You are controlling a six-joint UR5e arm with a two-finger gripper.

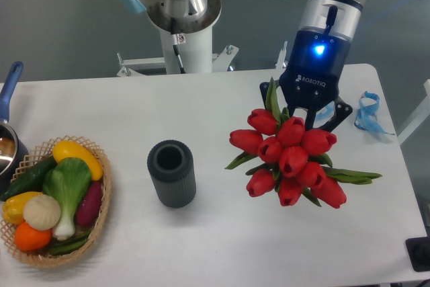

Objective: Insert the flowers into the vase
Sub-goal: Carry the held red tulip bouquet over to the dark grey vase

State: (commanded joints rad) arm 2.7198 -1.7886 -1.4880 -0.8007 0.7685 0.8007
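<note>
One bunch of flowers [290,158] is clamped in the gripper [304,115]; the vase [172,173], upright, is seen well apart toward the camera's left.

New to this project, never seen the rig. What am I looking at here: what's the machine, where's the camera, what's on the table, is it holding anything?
There is one picture, from a fixed camera that looks down at a white table from the front. The grey and blue machine at the top is a robot arm on a white pedestal. Its dark end piece with the blue light is the hand, which has two fingers.

The hand sits at the stem end of a bunch of red tulips, the flowers, and seems to grip it; the buds hide the fingertips, so I cannot confirm the grip.

To their left, apart from them, the dark ribbed vase stands upright and looks empty. At far left there is a wicker basket of toy vegetables and the edge of a pot with a blue handle. A blue strap lies at the right.
</note>
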